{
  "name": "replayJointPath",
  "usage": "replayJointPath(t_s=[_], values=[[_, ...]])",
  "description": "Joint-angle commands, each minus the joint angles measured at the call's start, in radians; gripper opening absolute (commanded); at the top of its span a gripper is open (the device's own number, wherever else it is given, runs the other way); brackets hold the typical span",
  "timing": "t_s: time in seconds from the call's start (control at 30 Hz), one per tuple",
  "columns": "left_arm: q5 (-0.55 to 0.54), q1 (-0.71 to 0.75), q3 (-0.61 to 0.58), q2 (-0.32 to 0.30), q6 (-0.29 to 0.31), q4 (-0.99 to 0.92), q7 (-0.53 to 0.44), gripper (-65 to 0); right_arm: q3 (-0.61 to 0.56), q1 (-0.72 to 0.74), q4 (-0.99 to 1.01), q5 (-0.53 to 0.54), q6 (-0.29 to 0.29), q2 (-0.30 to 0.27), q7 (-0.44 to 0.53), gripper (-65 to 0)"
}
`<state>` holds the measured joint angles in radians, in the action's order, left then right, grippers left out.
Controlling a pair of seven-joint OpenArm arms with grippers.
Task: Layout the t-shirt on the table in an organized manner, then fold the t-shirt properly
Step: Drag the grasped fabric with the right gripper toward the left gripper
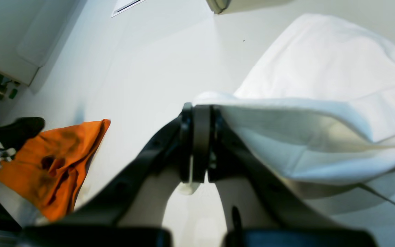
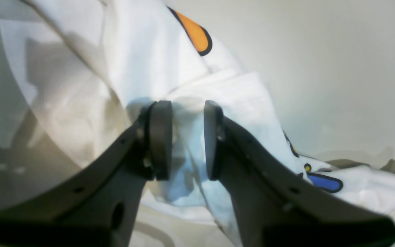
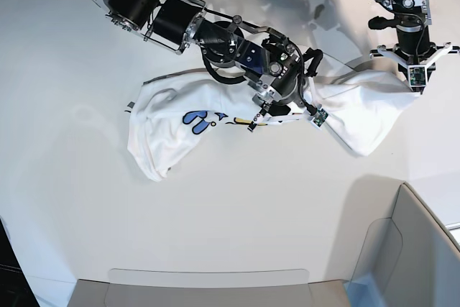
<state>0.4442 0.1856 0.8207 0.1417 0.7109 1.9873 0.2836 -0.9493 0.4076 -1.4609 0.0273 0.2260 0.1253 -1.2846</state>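
Observation:
The white t-shirt [image 3: 180,116] lies stretched left to right across the table [image 3: 72,213], with blue and yellow letters showing near its left part. At the shirt's far right end my left gripper [image 3: 415,83] is shut on a white fold of it [image 1: 321,68], the pads [image 1: 200,108] pressed together on the hem. My right gripper [image 3: 305,102] is at the shirt's middle, where the cloth narrows. In the right wrist view its jaws [image 2: 186,106] stand apart over the shirt cloth [image 2: 142,51], which lies beyond the pads and is not yet gripped.
A grey bin-like corner piece [image 3: 417,249] stands at the front right. A grey strip [image 3: 208,285] runs along the table's front edge. An orange cloth [image 1: 57,161] lies off to the left in the left wrist view.

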Motion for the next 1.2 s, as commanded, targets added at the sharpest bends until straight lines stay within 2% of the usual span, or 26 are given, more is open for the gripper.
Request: replayJointPath(t_s=[0.0,0.3,0.37,0.47,0.6,0.73,0.93,1.1,1.17], values=[[-0.009,-0.004,0.001,0.000,-0.013,0.017,-0.025,-65.0,0.003,0.021,0.007,-0.005,0.008,0.014,0.012,-48.1],[-0.009,-0.004,0.004,0.000,-0.013,0.017,-0.025,-65.0,0.003,0.024,0.047,-0.008,0.016,0.007,0.064,-48.7],[-0.009,-0.004,0.004,0.000,-0.013,0.017,-0.025,-65.0,0.003,0.030,0.039,-0.011,0.017,0.007,0.064,-52.7],[-0.009,0.004,0.006,0.000,-0.013,0.017,-0.025,-65.0,0.006,0.034,0.039,-0.051,0.028,0.015,0.064,-65.0],[-0.009,0.018,0.004,0.000,-0.013,0.017,-0.025,-65.0,0.006,0.034,0.029,-0.108,0.102,0.017,0.059,-65.0],[-0.009,0.018,0.006,0.000,-0.013,0.017,-0.025,-65.0,0.008,0.007,-0.097,-0.120,0.125,0.007,0.058,-65.0],[-0.009,0.018,0.004,0.000,-0.013,0.017,-0.025,-65.0,0.106,-0.085,-0.354,-0.169,0.123,-0.008,0.061,-65.0],[-0.009,0.018,0.006,0.000,-0.013,0.017,-0.025,-65.0,0.187,-0.144,-0.559,-0.198,0.123,-0.046,0.063,-65.0],[-0.009,0.018,0.006,0.000,-0.013,0.017,-0.025,-65.0,0.211,-0.155,-0.581,-0.197,0.115,-0.051,0.064,-65.0]])
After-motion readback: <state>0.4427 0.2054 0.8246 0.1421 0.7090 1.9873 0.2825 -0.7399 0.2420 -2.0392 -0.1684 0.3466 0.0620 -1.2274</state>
